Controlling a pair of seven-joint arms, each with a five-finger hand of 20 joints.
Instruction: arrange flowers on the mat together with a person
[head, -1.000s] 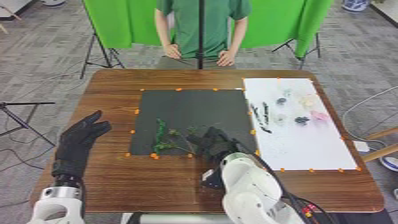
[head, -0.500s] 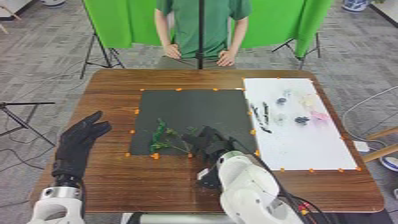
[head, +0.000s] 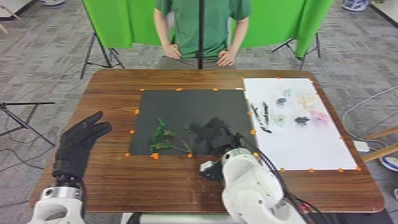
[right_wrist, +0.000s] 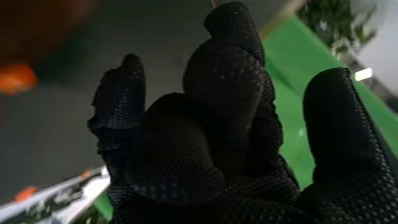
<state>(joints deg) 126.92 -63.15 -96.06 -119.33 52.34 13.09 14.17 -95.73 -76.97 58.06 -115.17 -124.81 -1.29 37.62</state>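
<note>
The robot, fingers relaxed
Its left hand (head: 83, 134) has fingers extended; its right hand (head: 214, 137) bends some, thumb straight.

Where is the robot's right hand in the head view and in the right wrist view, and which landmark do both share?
Head view: right hand over the dark mat's near right part, beside the greenery.
Right wrist view: the right hand, close up, across the middle.
Shared landmark: orange tape.
</note>
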